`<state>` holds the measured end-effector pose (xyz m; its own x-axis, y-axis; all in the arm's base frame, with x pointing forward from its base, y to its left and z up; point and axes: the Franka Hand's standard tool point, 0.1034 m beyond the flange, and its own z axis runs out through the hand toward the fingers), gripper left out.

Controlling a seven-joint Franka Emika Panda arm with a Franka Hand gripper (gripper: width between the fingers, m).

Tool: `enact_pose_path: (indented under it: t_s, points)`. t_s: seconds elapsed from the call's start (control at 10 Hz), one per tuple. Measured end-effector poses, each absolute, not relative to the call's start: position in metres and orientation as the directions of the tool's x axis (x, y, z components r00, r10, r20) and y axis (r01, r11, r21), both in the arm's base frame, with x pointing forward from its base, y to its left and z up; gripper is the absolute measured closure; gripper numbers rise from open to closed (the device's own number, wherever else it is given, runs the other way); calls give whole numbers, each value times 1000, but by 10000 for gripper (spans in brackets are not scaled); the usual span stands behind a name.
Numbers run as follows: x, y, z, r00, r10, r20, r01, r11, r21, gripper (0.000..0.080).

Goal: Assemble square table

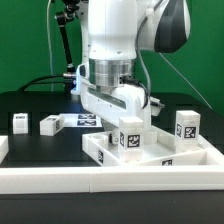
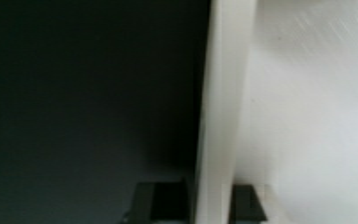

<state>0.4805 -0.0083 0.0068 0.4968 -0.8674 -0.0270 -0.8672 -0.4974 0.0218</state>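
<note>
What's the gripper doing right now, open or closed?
Gripper: closed on the rim of the square table slab, one finger on either side.

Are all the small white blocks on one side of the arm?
No, the left block and second block stand on the exterior view's left of the arm, the right block on its right.

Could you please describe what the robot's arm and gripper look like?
The arm is glossy white with rounded links and a black cap at one joint. A grey ribbed ring sits above the boxy white gripper, whose fingertips look dark in the wrist view. Dark cables run behind the arm. No markings are readable.
</note>
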Motion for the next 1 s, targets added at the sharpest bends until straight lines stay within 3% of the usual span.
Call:
enact_pose_path:
  t_s: [0.5, 1.0]
  points:
    - [487, -30, 11, 729, -685, 16, -685, -729, 8, 722]
    - [488, -40, 12, 863, -504, 22, -504, -863, 15, 723]
